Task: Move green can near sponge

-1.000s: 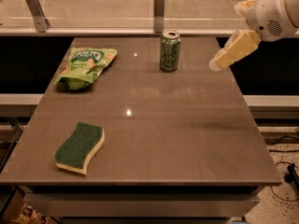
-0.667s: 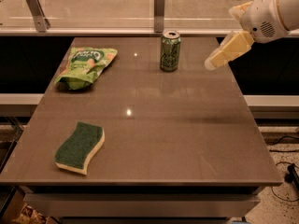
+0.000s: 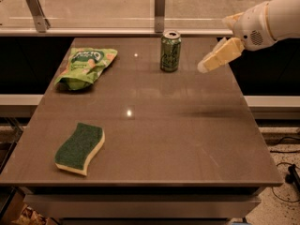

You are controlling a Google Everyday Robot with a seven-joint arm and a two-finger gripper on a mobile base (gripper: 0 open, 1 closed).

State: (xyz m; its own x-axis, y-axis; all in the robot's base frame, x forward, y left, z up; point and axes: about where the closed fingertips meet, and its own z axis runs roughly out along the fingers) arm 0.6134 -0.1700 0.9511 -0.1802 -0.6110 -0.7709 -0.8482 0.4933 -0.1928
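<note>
The green can stands upright at the far edge of the table, a little right of centre, silver top up. Nothing touches it. The sponge lies flat at the near left corner, scouring side up, well apart from the can, almost the whole tabletop diagonal between them. That gap is the job, and none of it looks done yet.

The gripper hangs in the air just to the right of the can, at roughly the can's height, its pale tip angled down and leftward toward it. The white arm reaches in from the far right. It holds nothing; it is spread wide open. To my eye it sits there because a side approach suits an upright can: come in level, take the body around the middle, keep it vertical.

A light-green snack bag lies at the far left, between the can's row and the sponge's side. I would guess the carry should pass nearer than that bag, straight across the open middle, and set the can down beside the sponge without nudging it.
</note>
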